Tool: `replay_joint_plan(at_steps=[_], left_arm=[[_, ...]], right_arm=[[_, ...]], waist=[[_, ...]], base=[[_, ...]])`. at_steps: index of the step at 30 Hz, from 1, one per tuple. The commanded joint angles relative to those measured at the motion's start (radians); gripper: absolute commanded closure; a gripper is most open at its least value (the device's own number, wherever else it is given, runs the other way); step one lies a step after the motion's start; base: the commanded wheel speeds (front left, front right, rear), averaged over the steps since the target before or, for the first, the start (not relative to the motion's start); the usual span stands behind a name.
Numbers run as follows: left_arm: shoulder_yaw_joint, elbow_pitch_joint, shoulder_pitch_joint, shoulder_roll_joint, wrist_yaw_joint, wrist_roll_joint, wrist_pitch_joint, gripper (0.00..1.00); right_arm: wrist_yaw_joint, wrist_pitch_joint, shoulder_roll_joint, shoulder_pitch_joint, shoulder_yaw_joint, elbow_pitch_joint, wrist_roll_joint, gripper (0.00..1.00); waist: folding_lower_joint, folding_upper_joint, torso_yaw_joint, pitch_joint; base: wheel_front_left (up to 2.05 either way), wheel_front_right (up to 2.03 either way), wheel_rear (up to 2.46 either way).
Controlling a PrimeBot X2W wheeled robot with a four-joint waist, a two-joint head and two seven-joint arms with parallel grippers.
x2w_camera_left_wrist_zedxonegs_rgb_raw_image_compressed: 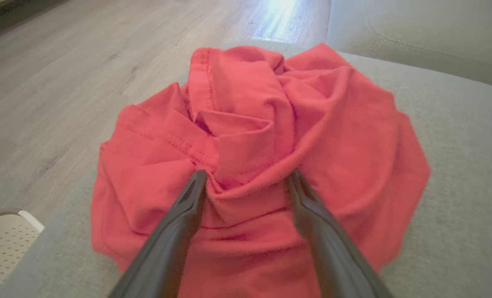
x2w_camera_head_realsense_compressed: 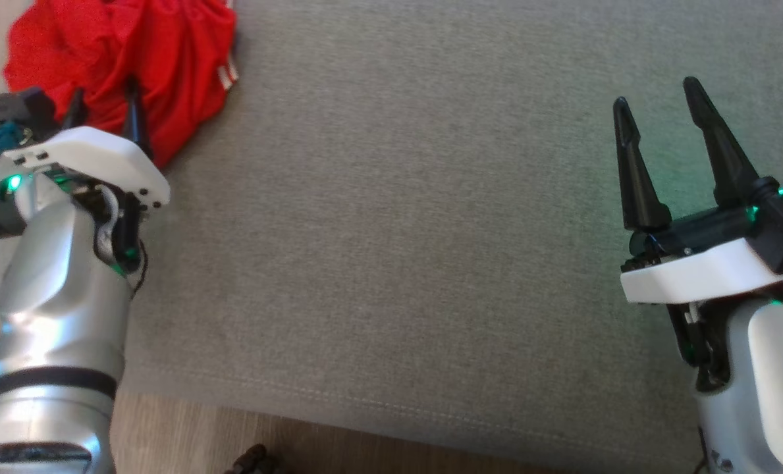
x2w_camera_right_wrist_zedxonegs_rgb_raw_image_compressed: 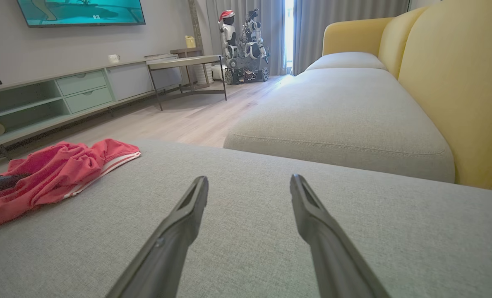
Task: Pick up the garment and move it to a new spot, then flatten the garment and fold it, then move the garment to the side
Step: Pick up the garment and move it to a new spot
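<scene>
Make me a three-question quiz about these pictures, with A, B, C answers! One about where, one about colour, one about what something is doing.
1. Where on the grey cushion does the garment lie?
A. At the left, by the left end effector
B. In the middle
C. At the right edge

2. What colour is the garment?
A. Blue
B. Red
C. Green

3. How is the right end effector?
A. Shut on the garment
B. Shut on nothing
C. Open, holding nothing

Answers:
1 A: the head view shows it at the upper left, with the left fingers at it.
2 B: it is red with thin white stripes at one edge.
3 C: its fingers stand apart over bare cushion.
</scene>
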Motion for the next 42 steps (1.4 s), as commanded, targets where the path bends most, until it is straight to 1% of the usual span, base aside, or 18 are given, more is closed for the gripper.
replay_joint_plan(at_steps=[1, 5, 6, 7, 11, 14, 16, 18, 23, 26, 29, 33, 39, 40, 42], left_arm=[[0.031, -0.018, -0.026, 0.057, 0.005, 0.008, -0.003, 0.00], [0.023, 0.074, -0.076, 0.074, 0.001, 0.014, -0.006, 0.00], [0.022, 0.096, -0.085, 0.076, -0.002, 0.013, -0.006, 0.70], [0.020, 0.113, -0.092, 0.078, -0.002, 0.014, -0.010, 1.00], [0.028, 0.154, -0.113, 0.079, -0.022, -0.002, -0.049, 1.00], [0.045, 0.143, -0.127, 0.086, -0.013, -0.010, -0.091, 1.00], [0.063, 0.112, -0.128, 0.088, -0.003, -0.015, -0.105, 1.00], [0.090, 0.040, -0.122, 0.089, 0.003, -0.018, -0.109, 1.00], [0.178, -0.238, -0.047, 0.067, 0.014, 0.005, -0.110, 1.00], [0.213, -0.377, -0.002, 0.044, 0.007, 0.029, -0.110, 1.00], [0.229, -0.492, 0.039, 0.016, -0.009, 0.051, -0.110, 1.00], [0.226, -0.592, 0.090, -0.018, -0.035, 0.067, -0.110, 1.00], [0.190, -0.665, 0.141, -0.051, -0.049, 0.084, -0.110, 1.00], [0.172, -0.681, 0.151, -0.057, -0.045, 0.094, -0.101, 1.00], [0.160, -0.696, 0.162, -0.049, -0.022, 0.123, -0.081, 1.00]], right_arm=[[-0.001, 0.004, 0.004, -0.028, 0.027, -0.044, -0.006, 0.00], [-0.001, 0.000, 0.008, -0.033, 0.025, -0.044, -0.012, 0.00], [-0.001, -0.002, 0.009, -0.033, 0.024, -0.042, -0.013, 0.00], [-0.001, -0.004, 0.010, -0.034, 0.023, -0.040, -0.013, 0.00], [-0.001, -0.015, 0.016, -0.033, 0.017, -0.029, -0.012, 0.00], [-0.001, -0.023, 0.020, -0.032, 0.015, -0.016, -0.011, 0.00], [-0.001, -0.030, 0.024, -0.029, 0.013, -0.006, -0.009, 0.00], [-0.001, -0.037, 0.028, -0.026, 0.013, 0.004, -0.008, 0.00], [-0.001, -0.051, 0.038, -0.022, 0.009, 0.026, -0.002, 0.00], [-0.001, -0.060, 0.043, -0.017, 0.006, 0.041, 0.004, 0.00], [-0.001, -0.075, 0.050, -0.010, 0.004, 0.058, 0.011, 0.00], [-0.001, -0.098, 0.059, -0.002, 0.001, 0.082, 0.023, 0.00], [-0.001, -0.120, 0.068, 0.008, -0.003, 0.107, 0.035, 0.00], [-0.001, -0.124, 0.070, 0.008, -0.004, 0.111, 0.039, 0.00], [-0.001, -0.129, 0.072, 0.006, 0.000, 0.113, 0.043, 0.00]], waist=[[-0.0002, 0.0000, -0.015, 0.013], [-0.0002, 0.0000, -0.034, 0.022], [-0.0002, 0.0000, -0.038, 0.022], [-0.0002, 0.0000, -0.041, 0.021], [-0.0002, 0.0000, -0.050, 0.012], [-0.0002, 0.0000, -0.052, -0.002], [-0.0002, 0.0000, -0.053, -0.018], [-0.0002, 0.0000, -0.054, -0.036], [-0.0002, 0.0000, -0.059, -0.085], [-0.0002, 0.0000, -0.066, -0.113], [-0.0002, 0.0000, -0.079, -0.143], [-0.0002, 0.0000, -0.106, -0.184], [-0.0002, 0.0000, -0.155, -0.235], [-0.0002, 0.0000, -0.172, -0.245], [-0.0002, 0.0000, -0.195, -0.248]], base=[[0.00, 0.00, 0.00], [0.00, 0.00, 0.00], [0.00, 0.00, 0.00], [0.00, 0.00, 0.00], [0.00, 0.00, 0.00], [0.00, 0.00, 0.00], [0.00, 0.00, 0.00], [0.00, 0.00, 0.00], [0.00, 0.00, 0.00], [0.00, 0.00, 0.00], [0.00, 0.00, 0.00], [0.00, 0.00, 0.00], [0.00, 0.00, 0.00], [0.00, 0.00, 0.00], [0.00, 0.00, 0.00]])
